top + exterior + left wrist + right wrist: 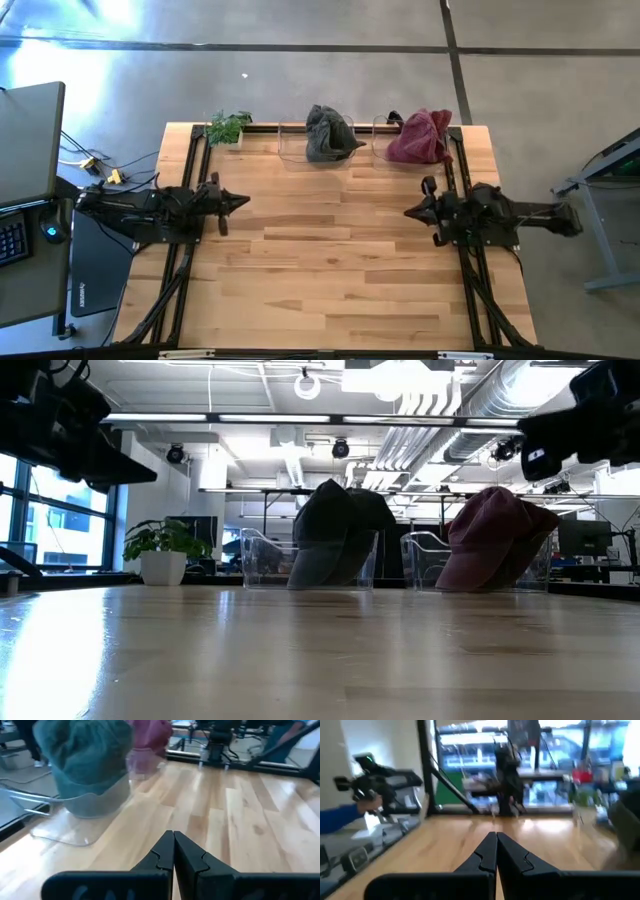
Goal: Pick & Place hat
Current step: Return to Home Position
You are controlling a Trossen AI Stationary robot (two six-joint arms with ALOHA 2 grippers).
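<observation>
Wooden table [330, 270]: pale plank top filling the high view, with a dark arm along each side edge.
Left arm [140, 208]: lies at 9 o'clock on the table and points inward toward the centre; in the low view it is raised clear of the surface.
Right arm [520, 215]: lies at 3 o'clock and points inward, facing the left arm across bare planks.
Left transparent bin [292, 148]: clear-walled and upright, at the far edge at 12 o'clock.
Right transparent bin [380, 140]: clear-walled and upright, at 1 o'clock, just beside the left transparent bin but not touching it.
Dark caps [328, 133]: heaped inside the left transparent bin, rising above its rim; how many cannot be told.
Red caps [420, 137]: heaped inside the right transparent bin, spilling over its rim on the 3 o'clock side; how many cannot be told.
Potted plant [228, 127]: green leaves in a white pot, at the 11 o'clock corner, near the left transparent bin.
Left hand [240, 202]: fingers pressed together on nothing, at 9 o'clock, well apart from both bins.
Right hand [410, 211]: fingers pressed together on nothing, at 3 o'clock, well apart from both bins.
Blue sleeve [340, 817]: a person's arm, beyond the table's edge in the right wrist view.
</observation>
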